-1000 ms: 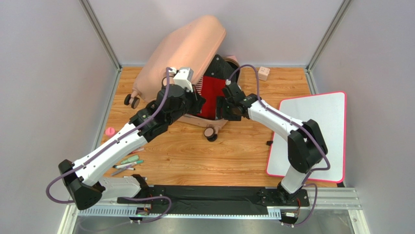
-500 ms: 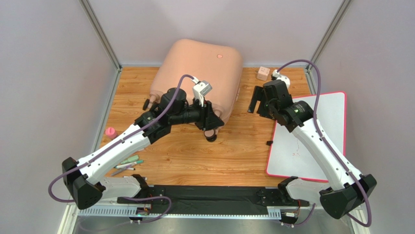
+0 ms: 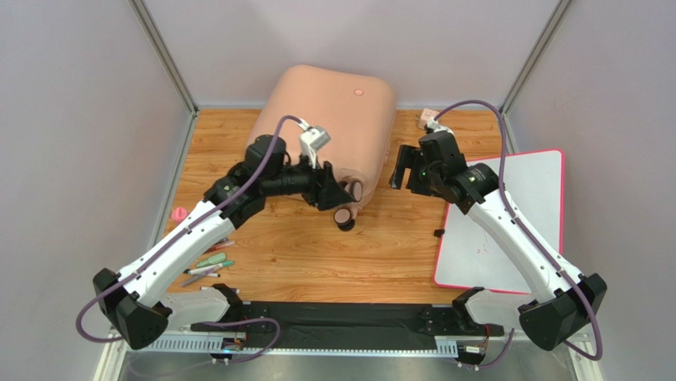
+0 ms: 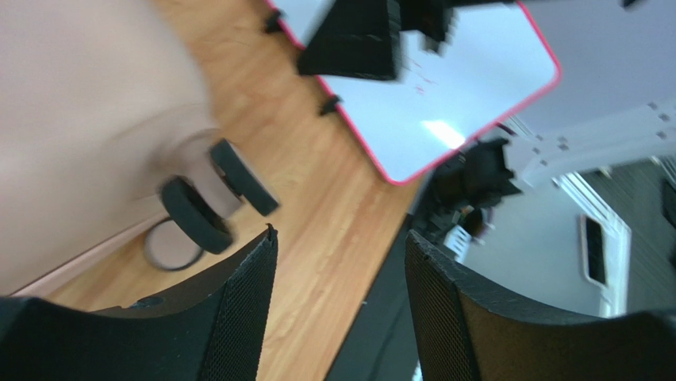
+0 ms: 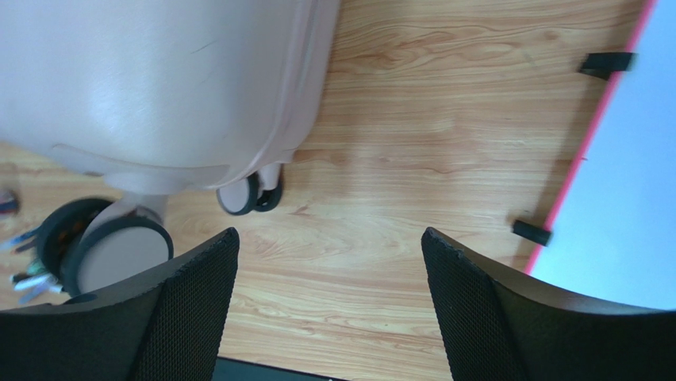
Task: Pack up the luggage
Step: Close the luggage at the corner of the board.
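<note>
Luggage: far middle of table, closed, lying flat, shell up.
Long axis: far to near; emblem at far end, wheels at near end.
Left gripper: just beside near wheels, jaws apart, empty.
Right gripper: right of luggage, jaws apart, empty.
Change: lid raised one second ago, now shut; left jaws together then, now apart.

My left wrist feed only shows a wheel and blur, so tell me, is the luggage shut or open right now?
Observer: Shut. In the top view the luggage lies flat, its round emblem facing up.
Operator: Is the right gripper carrying anything?
Observer: No. The right gripper is open and empty, only bare table between its jaws.
Operator: Anything loose on the table?
Observer: Several pens lie on the table beside the left arm.
</note>
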Robot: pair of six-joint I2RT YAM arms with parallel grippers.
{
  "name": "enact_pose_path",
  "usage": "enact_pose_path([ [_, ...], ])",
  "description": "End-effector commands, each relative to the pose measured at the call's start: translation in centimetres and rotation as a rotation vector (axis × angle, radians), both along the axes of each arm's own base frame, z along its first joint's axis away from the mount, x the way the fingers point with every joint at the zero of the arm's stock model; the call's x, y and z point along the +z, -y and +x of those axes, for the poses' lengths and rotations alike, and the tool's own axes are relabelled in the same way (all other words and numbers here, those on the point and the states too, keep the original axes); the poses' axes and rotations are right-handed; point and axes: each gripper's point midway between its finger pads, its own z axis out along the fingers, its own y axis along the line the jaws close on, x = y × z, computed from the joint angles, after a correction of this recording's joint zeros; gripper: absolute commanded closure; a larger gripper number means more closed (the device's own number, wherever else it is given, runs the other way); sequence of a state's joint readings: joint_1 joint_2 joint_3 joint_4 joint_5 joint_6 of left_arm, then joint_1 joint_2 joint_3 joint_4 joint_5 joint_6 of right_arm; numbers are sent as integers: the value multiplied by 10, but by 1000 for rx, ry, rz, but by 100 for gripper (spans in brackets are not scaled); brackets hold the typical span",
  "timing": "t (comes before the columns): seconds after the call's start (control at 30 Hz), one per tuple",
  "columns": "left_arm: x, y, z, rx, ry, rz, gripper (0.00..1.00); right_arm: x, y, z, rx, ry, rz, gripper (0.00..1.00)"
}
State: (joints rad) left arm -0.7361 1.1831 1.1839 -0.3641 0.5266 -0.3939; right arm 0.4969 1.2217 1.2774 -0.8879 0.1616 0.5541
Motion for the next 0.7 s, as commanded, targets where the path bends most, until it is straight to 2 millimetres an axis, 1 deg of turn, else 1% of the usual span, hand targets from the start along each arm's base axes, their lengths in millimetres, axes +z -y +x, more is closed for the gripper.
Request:
enact_pose_path([
  [0.0,23,-53,34,182,119,45,33,17,-40,2,110,51,100,15],
  [0.03,24,-70,46,261,141,69,31,18,-46,2,123,52,102,15],
  [0.07,21,-94,63,348,142,94,30,18,-56,0,150,48,102,15],
  [0.1,17,-109,68,394,123,111,29,20,-63,3,160,48,98,15],
  [0.13,13,-120,70,406,108,108,29,19,-69,3,170,47,94,15],
  [0.17,10,-144,83,479,104,115,28,20,-79,0,197,48,94,15],
  [0.2,1,-157,87,511,90,127,28,17,-87,2,206,43,87,15],
  [0.23,-3,-168,91,544,89,141,28,17,-92,2,216,41,84,15],
  [0.27,-6,-190,98,613,90,152,27,16,-99,0,232,41,82,15],
  [0.3,-11,-201,101,640,87,168,27,15,-103,1,238,38,73,15],
  [0.33,-21,-210,102,658,64,172,26,14,-108,3,243,33,70,15],
  [0.37,-24,-232,108,722,52,171,25,12,-113,2,253,30,66,15],
  [0.4,-34,-240,110,746,30,167,25,12,-115,2,253,30,64,15],
  [0.43,-35,-246,110,756,21,149,25,9,-119,3,259,23,59,15],
  [0.47,-38,-261,112,801,8,140,24,8,-121,3,263,19,58,15],
  [0.57,-49,-276,112,853,-6,146,23,6,-125,1,276,15,52,15],
  [0.6,-50,-277,112,858,-3,144,23,6,-126,0,280,13,56,15],
  [0.67,-56,-279,111,867,-16,147,23,15,-128,-3,286,30,69,15],
])
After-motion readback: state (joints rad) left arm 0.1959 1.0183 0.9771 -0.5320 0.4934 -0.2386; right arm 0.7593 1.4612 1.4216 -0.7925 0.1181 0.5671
